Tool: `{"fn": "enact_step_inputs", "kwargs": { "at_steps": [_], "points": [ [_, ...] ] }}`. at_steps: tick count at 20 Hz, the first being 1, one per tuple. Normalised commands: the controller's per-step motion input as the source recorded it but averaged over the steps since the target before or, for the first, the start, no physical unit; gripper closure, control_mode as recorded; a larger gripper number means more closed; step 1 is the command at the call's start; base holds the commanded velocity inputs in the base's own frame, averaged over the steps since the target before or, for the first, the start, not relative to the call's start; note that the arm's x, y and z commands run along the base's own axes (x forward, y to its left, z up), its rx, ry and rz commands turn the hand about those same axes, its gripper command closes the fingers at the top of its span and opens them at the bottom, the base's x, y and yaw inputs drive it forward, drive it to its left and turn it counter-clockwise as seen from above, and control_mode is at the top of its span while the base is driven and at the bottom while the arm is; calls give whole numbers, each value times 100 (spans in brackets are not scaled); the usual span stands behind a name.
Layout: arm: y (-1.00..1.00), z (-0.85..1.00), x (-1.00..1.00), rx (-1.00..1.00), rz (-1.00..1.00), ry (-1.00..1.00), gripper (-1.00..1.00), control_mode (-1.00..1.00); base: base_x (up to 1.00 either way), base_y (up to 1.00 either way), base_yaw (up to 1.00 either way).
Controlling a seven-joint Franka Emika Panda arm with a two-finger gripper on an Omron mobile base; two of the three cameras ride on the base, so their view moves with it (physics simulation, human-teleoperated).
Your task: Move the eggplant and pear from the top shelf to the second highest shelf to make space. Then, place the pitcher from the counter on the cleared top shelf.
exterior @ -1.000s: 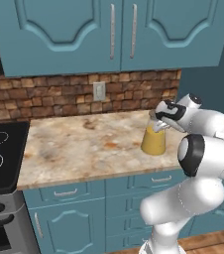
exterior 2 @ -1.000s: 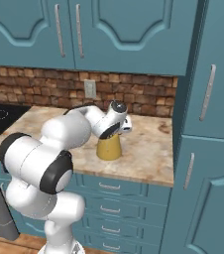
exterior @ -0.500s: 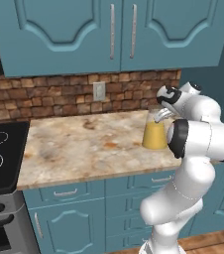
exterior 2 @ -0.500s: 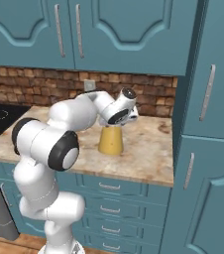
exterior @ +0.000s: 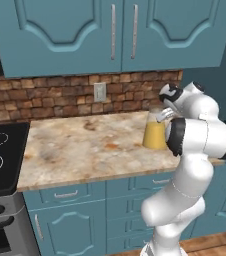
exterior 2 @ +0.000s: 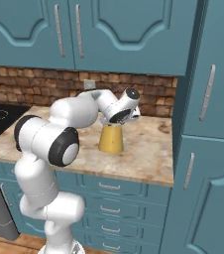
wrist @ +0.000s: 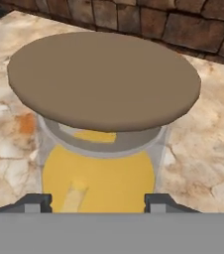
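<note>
Since 0.5 s ago the gripper [wrist: 98,202] has risen slightly at the pitcher [exterior: 154,135], which stands on the counter [exterior: 85,150] near the brick wall. Wrist bent downward; its 2 fingertips [wrist: 34,202] are spread, straddling the pitcher, not clamped.

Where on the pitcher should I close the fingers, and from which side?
Probably the clear neck just under the brown lid, coming from above. The pitcher stands upright on the counter and widens toward its base, while the lid overhangs. The gripper already has its fingertips either side of the body.
</note>
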Motion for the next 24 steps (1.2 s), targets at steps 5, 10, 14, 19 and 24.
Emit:
{"fn": "enact_step_inputs", "kwargs": {
  "at_steps": [5,10,14,19,24],
  "points": [
    [22,-16,-21,0,-2,-8,100,-100,0,0,0],
    [26,33,-36,0,0,1,100,-100,0,0,0],
    [39,73,-57,-5,-1,6,100,-100,0,0,0],
    [24,40,-83,-5,-13,-1,100,-100,0,0,0],
    [15,4,-100,-1,-26,-28,100,-100,0,0,0]
  ]
}}
